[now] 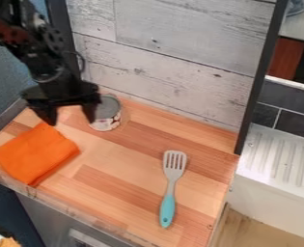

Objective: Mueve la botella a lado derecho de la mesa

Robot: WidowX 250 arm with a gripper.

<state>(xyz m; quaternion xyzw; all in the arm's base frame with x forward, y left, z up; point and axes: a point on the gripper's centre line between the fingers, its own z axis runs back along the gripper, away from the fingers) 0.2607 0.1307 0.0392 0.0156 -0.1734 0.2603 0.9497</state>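
Note:
The black gripper [70,115] hangs over the back left of the wooden table, its two fingers spread apart with nothing seen between them. Just right of its right finger is a can [107,116] with a grey top and a pale printed band; it lies or stands near the back wall, and which of the two I cannot tell. The finger overlaps the can's left edge in view; whether they touch is unclear. I see no clear bottle shape; this can is the only container on the table [199,130].
A folded orange cloth [34,153] lies at the left, just below the gripper. A spatula [169,193] with a turquoise handle lies right of centre. A whitewashed plank wall [173,62] closes the back; a white ribbed drainboard [280,161] stands beyond the right edge.

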